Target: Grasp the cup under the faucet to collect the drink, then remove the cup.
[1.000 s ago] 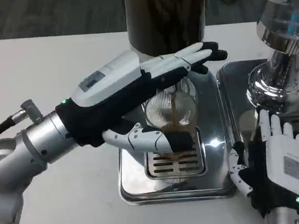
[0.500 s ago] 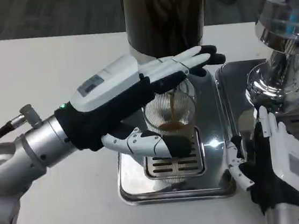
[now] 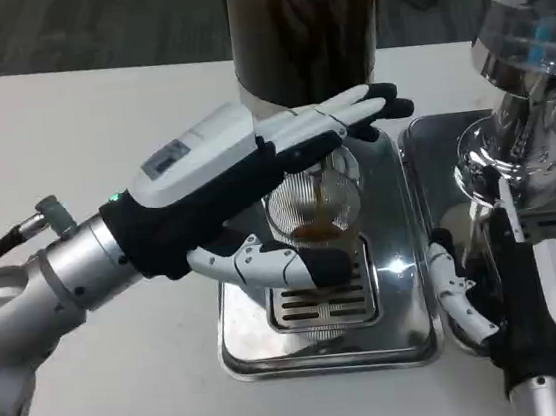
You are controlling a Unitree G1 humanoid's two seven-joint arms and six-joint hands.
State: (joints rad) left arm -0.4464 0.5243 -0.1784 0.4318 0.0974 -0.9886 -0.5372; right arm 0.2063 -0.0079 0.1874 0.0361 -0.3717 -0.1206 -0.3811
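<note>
Your right hand (image 3: 516, 316) has rolled edge-on, holding nothing; your left hand (image 3: 255, 185) grips the cup (image 3: 318, 203), stream falling at its 12 o'clock

Drinks counter: steel dispensers (image 3: 302, 24), drip tray (image 3: 328, 338)

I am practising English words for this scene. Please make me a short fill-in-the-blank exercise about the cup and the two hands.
1. The clear cup is held by the robot's ____ hand.
2. A thin brown stream is pouring ____ the cup.
3. The cup stands on a shiny metal ____.
4. The right hand holds ____.

Missing words: left; into; tray; nothing
</note>
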